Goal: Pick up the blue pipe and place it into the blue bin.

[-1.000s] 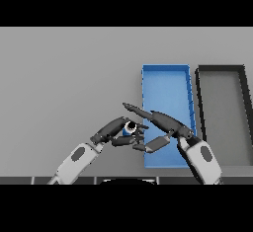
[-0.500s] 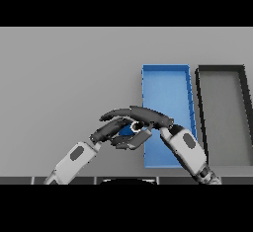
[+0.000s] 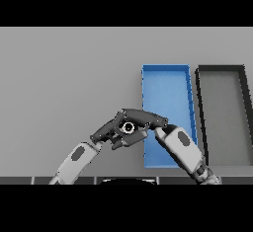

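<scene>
Wide bare grey surface (image 3: 59, 78) lies left. The left hand (image 3: 106, 133) has its fingers curled beside the blue pipe (image 3: 129, 127); the right hand (image 3: 143, 119) arches over it, fingers curled round it, just left of the blue bin (image 3: 165, 78). The dark bin (image 3: 222, 107) stands rightmost.

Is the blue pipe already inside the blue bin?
No. The blue pipe sits between both robot hands, left of the blue bin, whose visible floor is bare.

Bare table (image 3: 64, 78) leftward; blue bin (image 3: 165, 69) and black bin (image 3: 220, 68) rightward.
</scene>
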